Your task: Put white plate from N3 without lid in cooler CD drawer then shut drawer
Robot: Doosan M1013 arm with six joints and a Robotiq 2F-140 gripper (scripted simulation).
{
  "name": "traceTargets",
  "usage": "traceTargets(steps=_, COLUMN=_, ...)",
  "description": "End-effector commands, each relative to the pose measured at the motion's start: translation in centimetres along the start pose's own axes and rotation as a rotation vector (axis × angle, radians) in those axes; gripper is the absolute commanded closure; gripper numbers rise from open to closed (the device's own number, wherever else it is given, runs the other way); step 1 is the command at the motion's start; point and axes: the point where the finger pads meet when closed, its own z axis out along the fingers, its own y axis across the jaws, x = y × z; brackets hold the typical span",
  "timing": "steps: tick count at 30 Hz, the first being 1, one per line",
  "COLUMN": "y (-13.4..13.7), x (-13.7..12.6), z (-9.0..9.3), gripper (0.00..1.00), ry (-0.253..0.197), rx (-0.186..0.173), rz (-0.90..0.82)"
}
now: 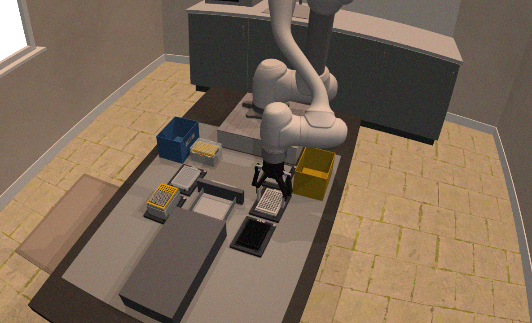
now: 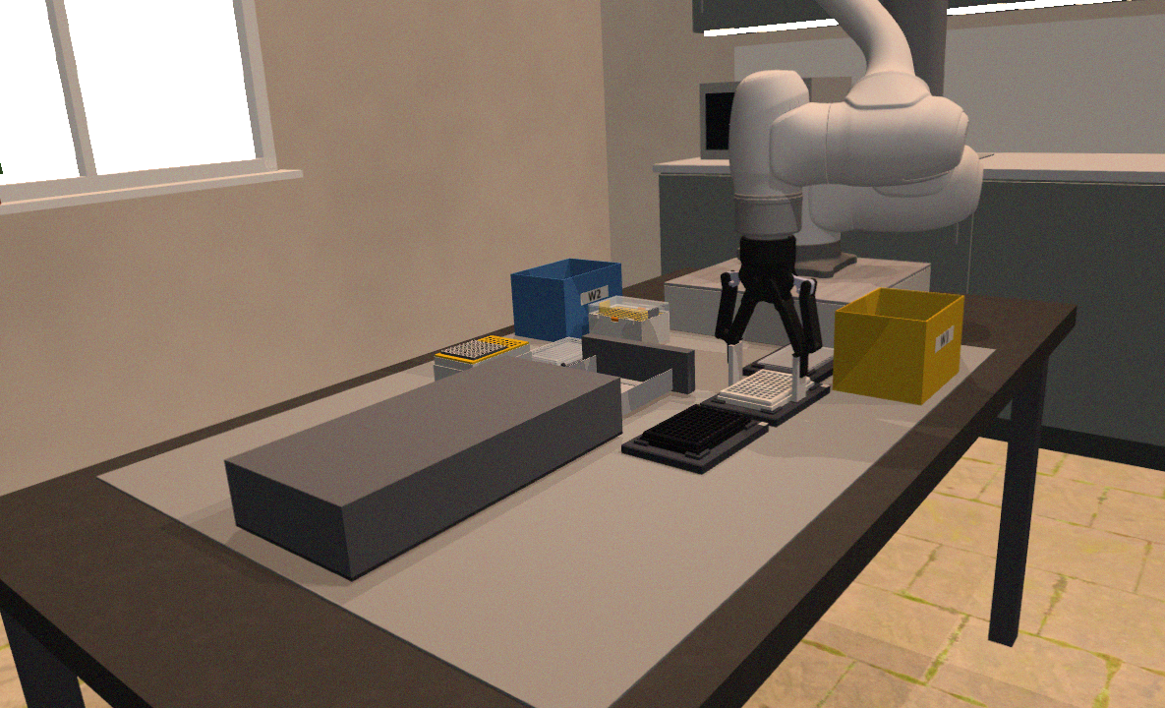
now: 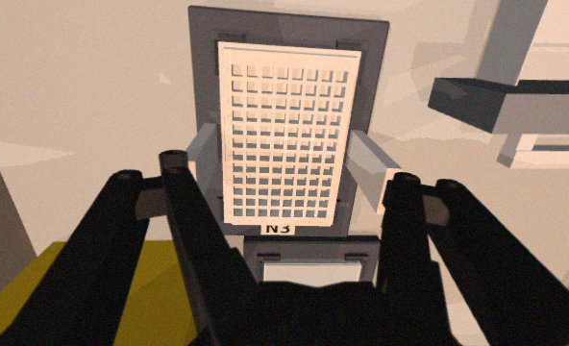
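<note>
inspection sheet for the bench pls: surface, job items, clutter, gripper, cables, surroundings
Surface: dark table with a grey mat; cooler, nests and bins stand on it.
Job's things: white plate sits uncovered in nest N3. Cooler CD has its drawer pulled out, floor bare, bar handle toward the arm's base. Lamp not visible.
Clutter: black plate in the next nest, blue bin, yellow bin, tip box, two more racks left of the drawer.
Grippers: gripper open, fingers either side of the white plate's long edges, not clamped.
Cables: nothing seen.
Surroundings: tiled floor, window, dark cabinets behind the arm.
</note>
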Motion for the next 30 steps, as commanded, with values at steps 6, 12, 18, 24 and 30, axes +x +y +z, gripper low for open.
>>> traceTargets(steps=6, y=-0.01, x=0.0, z=-0.01, gripper=0.39, ry=0.0, rx=0.0, rz=0.0)
traceTargets(steps=12, y=-0.01, x=0.0, z=-0.01, gripper=0.42, ry=0.0, rx=0.0, rz=0.0)
traceTargets(steps=18, y=-0.01, x=0.0, z=-0.01, gripper=0.44, ry=0.0, rx=0.0, rz=0.0)
traceTargets(steps=24, y=-0.01, x=0.0, z=-0.01, gripper=1.0, ry=0.0, rx=0.0, rz=0.0)
traceTargets(steps=30, y=-0.01, x=0.0, z=-0.01, gripper=1.0, ry=0.0, rx=0.0, rz=0.0)
